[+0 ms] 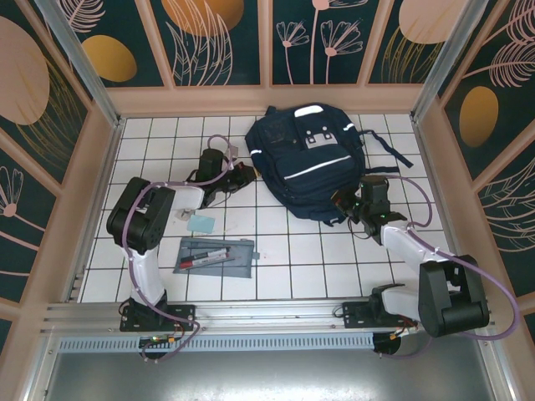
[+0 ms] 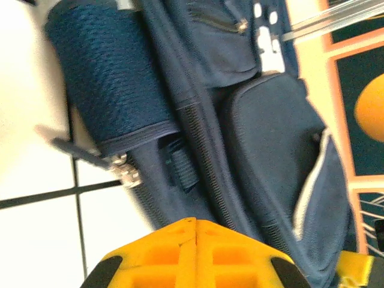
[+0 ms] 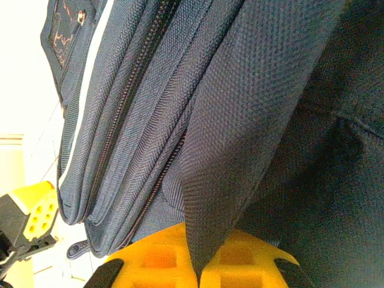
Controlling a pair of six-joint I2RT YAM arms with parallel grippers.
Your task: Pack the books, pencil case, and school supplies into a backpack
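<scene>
The navy backpack (image 1: 308, 159) lies flat at the back middle of the tiled table. My left gripper (image 1: 245, 175) is shut with nothing between its jaws, its tips (image 2: 196, 223) right at the backpack's side (image 2: 258, 138), below the mesh pocket (image 2: 111, 78). My right gripper (image 1: 341, 203) is at the bag's near right corner, shut on a fold of its fabric (image 3: 207, 180). The grey pencil case (image 1: 215, 255), showing a red and a black pen, lies near the front left. A pale blue-green square (image 1: 201, 223) lies just behind it. The books are out of view.
A metal zipper pull (image 2: 123, 170) hangs by the mesh pocket. A dark strap (image 1: 391, 150) trails off to the right of the bag. Raised walls (image 1: 99, 167) enclose the table on three sides. Open tiles (image 1: 301, 259) lie between the arms at the front.
</scene>
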